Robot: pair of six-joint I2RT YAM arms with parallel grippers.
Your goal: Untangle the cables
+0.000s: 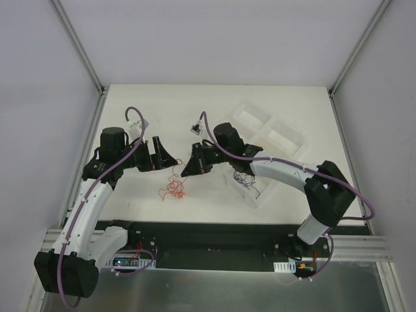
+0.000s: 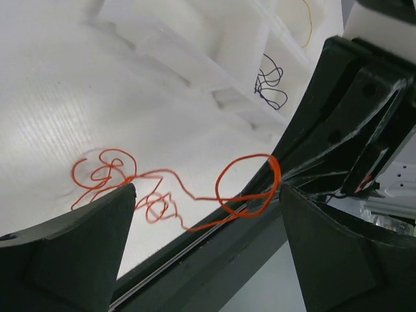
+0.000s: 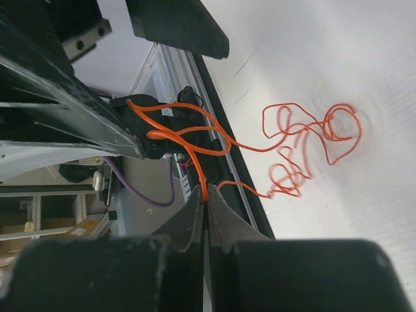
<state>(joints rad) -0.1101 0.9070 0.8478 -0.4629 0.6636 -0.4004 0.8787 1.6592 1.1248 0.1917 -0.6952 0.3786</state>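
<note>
Orange thin curly wire [image 1: 174,188] lies mid-desk [image 1: 162,110] toward the near edge, long axis roughly front-back, rising rightward. Left black gripper [image 2: 207,194] gapes wide and holds nothing. Right black gripper [image 3: 206,198] is pinched tight on the wire's loop. Dark blue-black wire [image 1: 246,181] sits apart in the white plastic tray [image 1: 286,133]. The orange coils are left to untangle.

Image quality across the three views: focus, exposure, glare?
Top external: even, diffuse light, no glare; the orange cable is tiny, and the white tray barely separates from the table. Left wrist: cable sharp, tray washed out, left fingers soft. Right wrist: cable casts a soft shadow; closed right fingers blurred.
</note>
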